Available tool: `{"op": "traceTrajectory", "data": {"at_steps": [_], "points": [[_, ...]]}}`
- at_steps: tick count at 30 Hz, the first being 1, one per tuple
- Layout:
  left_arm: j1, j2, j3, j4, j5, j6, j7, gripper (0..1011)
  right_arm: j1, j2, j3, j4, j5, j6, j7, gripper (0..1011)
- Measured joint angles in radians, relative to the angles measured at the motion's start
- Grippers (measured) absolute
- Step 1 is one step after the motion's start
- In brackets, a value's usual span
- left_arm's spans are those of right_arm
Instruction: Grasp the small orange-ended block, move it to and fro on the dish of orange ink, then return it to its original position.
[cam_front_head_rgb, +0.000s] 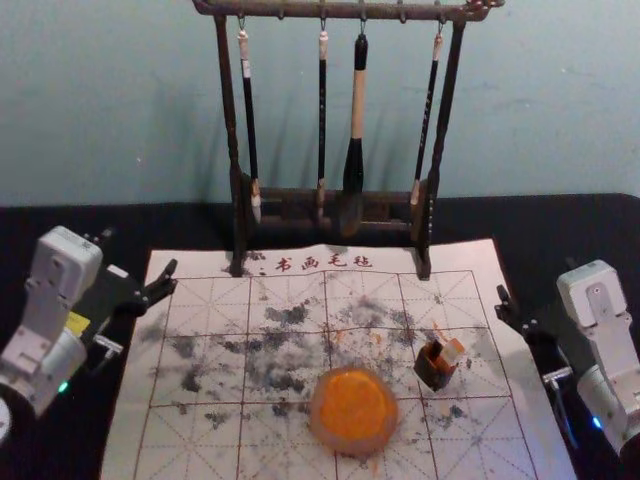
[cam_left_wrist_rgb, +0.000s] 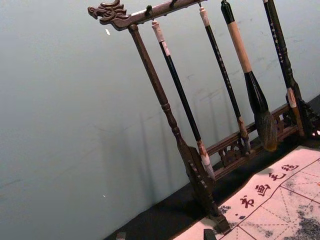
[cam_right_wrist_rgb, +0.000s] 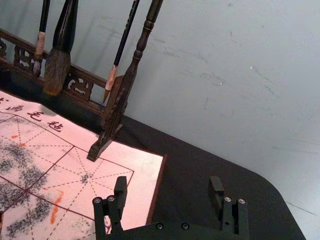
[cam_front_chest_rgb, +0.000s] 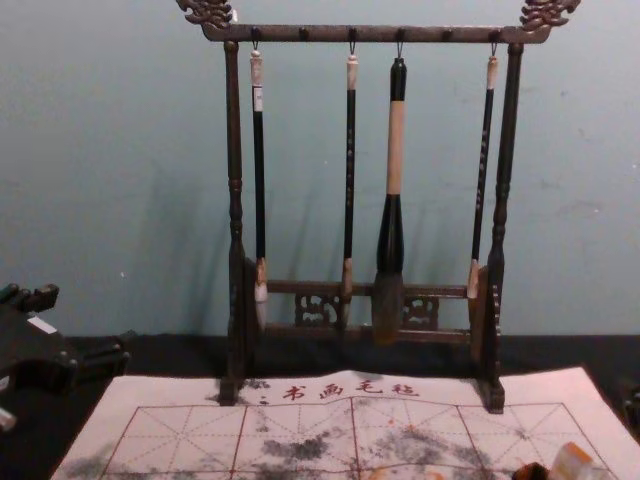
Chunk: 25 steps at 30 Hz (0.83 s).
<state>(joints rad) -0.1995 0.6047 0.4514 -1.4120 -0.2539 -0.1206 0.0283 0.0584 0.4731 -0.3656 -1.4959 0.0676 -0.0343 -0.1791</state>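
Right of the dish of orange ink (cam_front_head_rgb: 353, 412), the small pale block (cam_front_head_rgb: 452, 351) with orange on it leans at a dark, orange-stained holder (cam_front_head_rgb: 434, 371); whether it rests inside or against it I cannot tell. The chest view catches the block (cam_front_chest_rgb: 572, 461) at its lower right edge. My left gripper (cam_front_head_rgb: 140, 253) is open beyond the mat's left edge, its fingertips low in the left wrist view (cam_left_wrist_rgb: 165, 234). Off the mat's right side is my right gripper (cam_front_head_rgb: 536, 281), open and well apart from the block; the right wrist view has the gripper (cam_right_wrist_rgb: 168, 185) with nothing between its fingers.
A dark wooden rack (cam_front_chest_rgb: 234, 210) with several hanging brushes, among them a thick one (cam_front_chest_rgb: 392, 230), stands at the mat's far edge. The ink-stained white mat (cam_front_head_rgb: 215, 300) lies on a black table (cam_right_wrist_rgb: 200, 172), with a wall behind.
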Motion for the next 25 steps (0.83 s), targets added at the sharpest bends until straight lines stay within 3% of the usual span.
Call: {"op": "traceTrajectory", "data": {"at_steps": [25], "points": [[0.0,0.0,0.0,0.0,0.0,0.0,0.0,1001,0.0,0.003,-0.002,-0.004,0.001,0.001,0.001,1003]]}}
